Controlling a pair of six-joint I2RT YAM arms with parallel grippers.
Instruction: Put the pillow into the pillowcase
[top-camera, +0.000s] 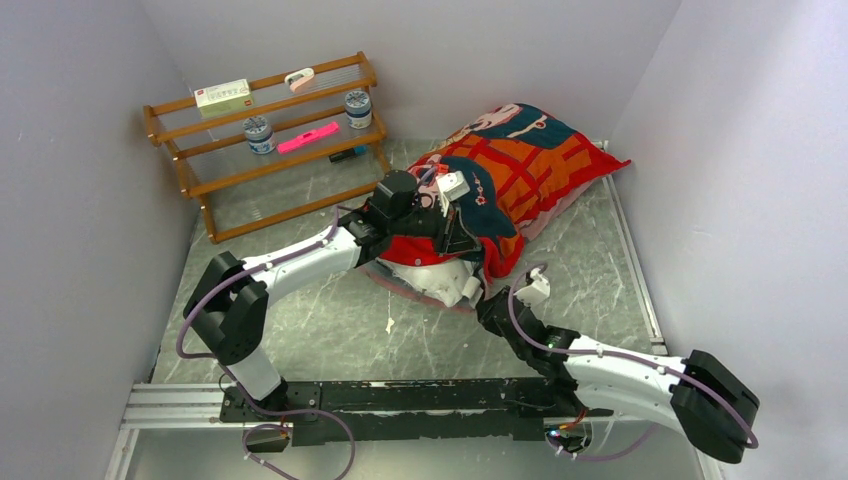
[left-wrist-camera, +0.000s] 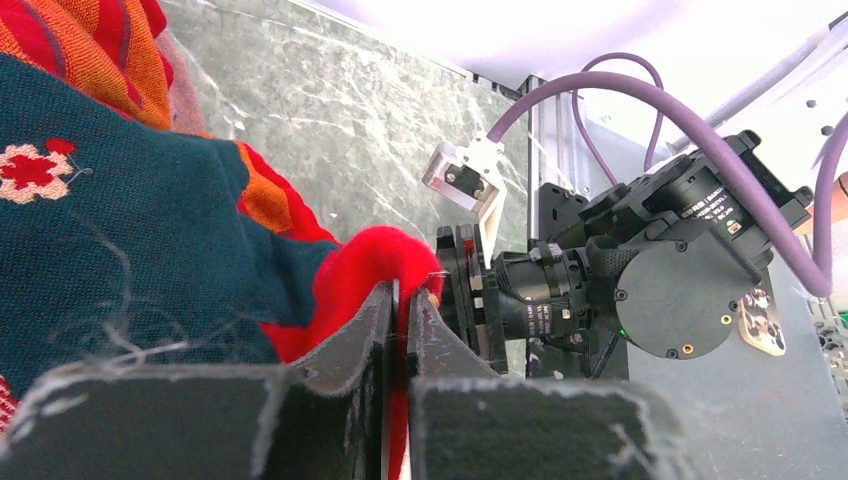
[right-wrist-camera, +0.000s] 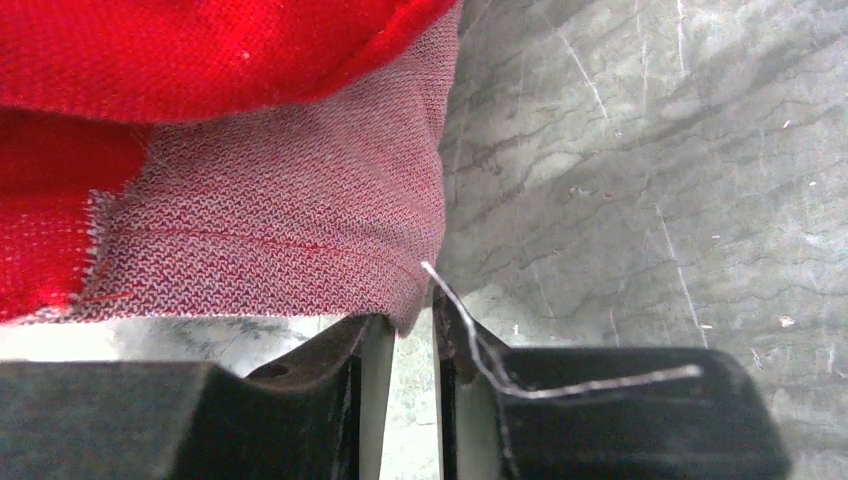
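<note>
Mostly in: the pillow (top-camera: 441, 284) lies on the worktop (top-camera: 330, 330), its white near end poking from the pillowcase (top-camera: 530, 160) mouth. The left gripper (left-wrist-camera: 402, 300) has its fingers clamped on the red hem. The right gripper (right-wrist-camera: 405, 340) has its fingers nearly together at a hem corner; can't tell if it's caught. Risk: that thin corner slips free, the mouth sags, and the pillow end stays out.

Pillowcase (top-camera: 520, 160) lies on the table (top-camera: 330, 330), running from centre back toward 2 o'clock. Pillow (top-camera: 440, 285) is in it, its near end poking out at 6 o'clock. Left gripper (left-wrist-camera: 405, 290) is on the mouth's upper edge, right gripper (right-wrist-camera: 410, 330) at the mouth's 4 o'clock corner. Wooden rack (top-camera: 270, 140) stands at 11 o'clock.
</note>
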